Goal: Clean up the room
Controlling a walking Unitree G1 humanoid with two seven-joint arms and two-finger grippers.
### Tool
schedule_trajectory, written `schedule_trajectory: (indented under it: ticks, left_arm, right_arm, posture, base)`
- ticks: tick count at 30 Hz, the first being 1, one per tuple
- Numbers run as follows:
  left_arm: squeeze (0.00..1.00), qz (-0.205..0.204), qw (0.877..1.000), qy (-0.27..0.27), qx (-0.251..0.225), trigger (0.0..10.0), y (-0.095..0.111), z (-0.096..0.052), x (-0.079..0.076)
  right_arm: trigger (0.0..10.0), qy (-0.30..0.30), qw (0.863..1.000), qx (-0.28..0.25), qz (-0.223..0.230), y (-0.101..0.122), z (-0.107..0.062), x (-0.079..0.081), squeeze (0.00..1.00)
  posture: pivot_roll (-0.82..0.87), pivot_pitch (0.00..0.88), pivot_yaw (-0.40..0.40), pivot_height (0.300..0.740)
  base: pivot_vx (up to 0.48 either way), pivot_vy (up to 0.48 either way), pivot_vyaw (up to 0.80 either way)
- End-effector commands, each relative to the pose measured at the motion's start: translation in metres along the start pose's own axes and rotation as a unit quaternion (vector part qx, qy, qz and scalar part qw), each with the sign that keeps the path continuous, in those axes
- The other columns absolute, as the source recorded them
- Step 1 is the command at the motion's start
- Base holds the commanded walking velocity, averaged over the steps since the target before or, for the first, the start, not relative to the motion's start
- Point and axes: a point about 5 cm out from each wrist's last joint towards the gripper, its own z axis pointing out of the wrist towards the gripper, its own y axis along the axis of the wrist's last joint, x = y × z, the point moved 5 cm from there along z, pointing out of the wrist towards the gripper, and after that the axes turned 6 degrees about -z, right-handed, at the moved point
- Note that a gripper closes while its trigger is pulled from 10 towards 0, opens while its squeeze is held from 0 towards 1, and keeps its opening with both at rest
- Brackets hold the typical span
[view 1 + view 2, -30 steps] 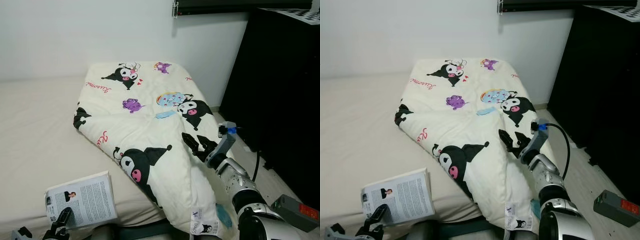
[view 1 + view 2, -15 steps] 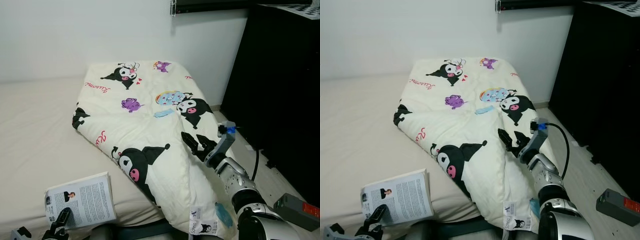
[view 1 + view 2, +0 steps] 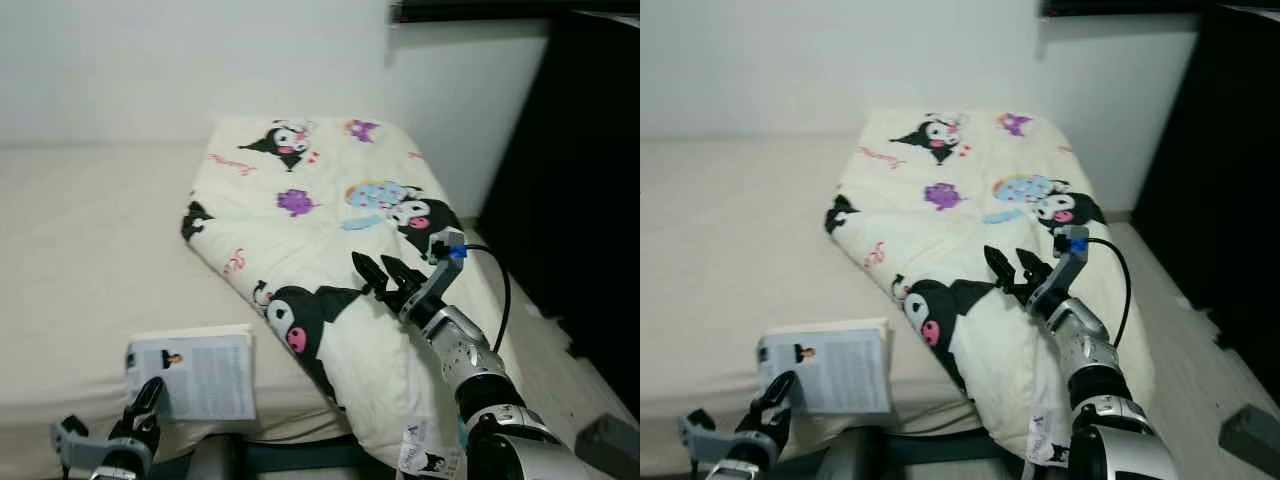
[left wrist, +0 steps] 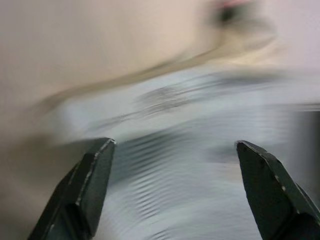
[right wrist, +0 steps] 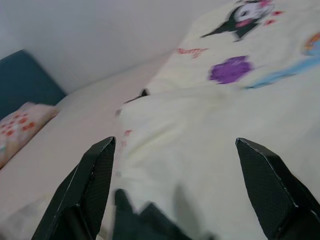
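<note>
**A:** ok so what's the scene here?

**B:** Bed with a plain beige sheet [image 3: 80, 230], and a cream folded quilt printed with black cartoon characters [image 3: 330, 215] lying across its right side, one end reaching the white wall [image 3: 180, 60] and the other hanging over the bed's near edge. A closed white paperback book with its printed back cover up lies on the sheet near the front edge, just beside the quilt's lower fold but not touching it.

**A:** and the arms?

**B:** The right gripper [image 3: 378, 275] is stretched out over the quilt, right above the big black character print. Its jaws are spread wide, and nothing is between them. From the wrist view I can't tell if the tips touch the fabric. The left gripper [image 3: 140, 415] is low at the front of the bed, just below the book's near edge. Its jaws are spread apart too, with the blurred book cover in front of them.

**A:** anything else around?

**B:** A tall black cabinet [image 3: 590, 190] on the right, a grey box [image 3: 1250, 432] on the floor beside it, and a floral pillow [image 5: 17, 127] in the right wrist view.
</note>
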Motion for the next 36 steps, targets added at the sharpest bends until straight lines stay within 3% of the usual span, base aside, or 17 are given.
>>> schedule_trajectory:
  ticks: [1,2,7,16,18,20,22,23,25,28,29,30,31,32,33,35,36]
  left_arm:
    - [0.00,0.011,0.988,-0.151,0.028,10.0,-0.011,0.042,-0.083]
    - [0.00,0.011,0.985,-0.170,0.034,10.0,-0.015,0.043,-0.096]
    - [0.00,0.010,0.982,-0.187,0.041,10.0,-0.018,0.042,-0.108]
    - [0.00,0.025,0.984,-0.168,0.051,10.0,-0.023,0.032,-0.106]
    - [0.00,0.071,0.989,-0.128,0.005,10.0,-0.006,0.035,-0.099]
    - [0.00,0.081,0.990,-0.117,-0.012,10.0,0.001,0.036,-0.098]
    - [0.00,0.150,0.984,-0.072,-0.062,10.0,0.026,0.039,-0.096]
    - [0.00,0.150,0.984,-0.072,-0.062,10.0,0.026,0.039,-0.096]
    - [0.00,0.218,0.967,-0.045,-0.123,10.0,0.061,0.035,-0.108]
    - [0.00,0.242,0.957,-0.047,-0.152,10.0,0.080,0.031,-0.121]
    - [0.00,0.287,0.942,-0.046,-0.168,10.0,0.093,0.027,-0.132]
    - [0.00,0.348,0.919,-0.037,-0.183,10.0,0.109,0.021,-0.145]
    - [0.00,0.348,0.919,-0.037,-0.183,10.0,0.109,0.021,-0.145]
    - [0.00,0.425,0.885,-0.018,-0.190,10.0,0.122,0.016,-0.157]
    - [0.00,0.425,0.885,-0.018,-0.190,10.0,0.122,0.016,-0.157]
    - [0.00,0.534,0.828,0.017,-0.169,10.0,0.133,0.012,-0.166]
    - [0.00,0.534,0.828,0.017,-0.169,10.0,0.133,0.012,-0.166]
  right_arm:
    - [10.0,0.009,1.000,-0.004,0.001,0.002,0.001,0.004,0.00]
    - [10.0,0.013,1.000,-0.002,0.001,0.001,0.001,0.005,0.00]
    - [10.0,0.015,1.000,0.003,0.001,-0.002,0.001,0.007,0.00]
    - [10.0,0.022,1.000,0.011,0.000,-0.007,0.000,0.011,0.00]
    - [10.0,0.032,0.999,0.014,-0.001,-0.007,0.000,0.014,0.00]
    - [10.0,0.034,0.999,0.013,-0.001,-0.007,0.001,0.015,0.00]
    - [10.0,0.038,0.999,0.013,-0.001,-0.006,0.001,0.017,0.00]
    - [10.0,0.038,0.999,0.013,-0.001,-0.006,0.001,0.017,0.00]
    - [10.0,0.042,0.999,0.014,-0.002,-0.006,0.001,0.018,0.00]
    - [10.0,0.043,0.999,0.014,-0.002,-0.006,0.001,0.018,0.00]
    - [10.0,0.044,0.999,0.015,-0.003,-0.006,0.001,0.018,0.00]
    - [10.0,0.043,0.999,0.016,-0.003,-0.007,0.000,0.017,0.00]
    - [10.0,0.043,0.999,0.016,-0.003,-0.007,0.000,0.017,0.00]
    - [10.0,0.043,0.999,0.017,-0.003,-0.007,0.000,0.017,0.00]
    - [10.0,0.043,0.999,0.017,-0.003,-0.007,0.000,0.017,0.00]
    - [10.0,0.042,0.999,0.018,-0.004,-0.007,-0.001,0.016,0.00]
    - [10.0,0.042,0.999,0.018,-0.004,-0.007,-0.001,0.016,0.00]
  posture:
    - [-0.02,0.000,-0.036,0.495]
    - [-0.02,0.000,-0.035,0.495]
    - [-0.02,0.000,-0.035,0.495]
    - [-0.02,0.000,-0.037,0.495]
    - [-0.02,0.000,-0.038,0.495]
    - [-0.02,0.000,-0.038,0.495]
    - [-0.02,0.000,-0.039,0.495]
    - [-0.02,0.000,-0.039,0.495]
    - [-0.02,0.000,-0.041,0.495]
    - [-0.02,0.000,-0.041,0.495]
    - [-0.01,0.000,-0.042,0.495]
    - [-0.01,0.000,-0.041,0.495]
    - [-0.01,0.000,-0.041,0.495]
    - [-0.01,0.000,-0.042,0.495]
    - [-0.01,0.000,-0.042,0.495]
    - [0.00,0.000,-0.044,0.495]
    - [0.00,0.000,-0.044,0.495]
  base:
    - [0.000,0.000,0.00]
    - [0.000,0.000,0.00]
    - [0.000,0.000,0.00]
    - [0.000,0.000,0.00]
    - [0.000,0.000,0.00]
    - [0.000,0.000,0.00]
    - [0.000,0.000,0.00]
    - [0.000,0.000,0.00]
    - [0.000,0.000,0.00]
    - [0.000,0.000,0.00]
    - [0.000,0.000,0.00]
    - [0.000,0.000,0.00]
    - [0.000,0.000,0.00]
    - [0.000,0.000,0.00]
    - [0.000,0.000,0.00]
    - [0.000,0.000,0.00]
    - [0.000,0.000,0.00]
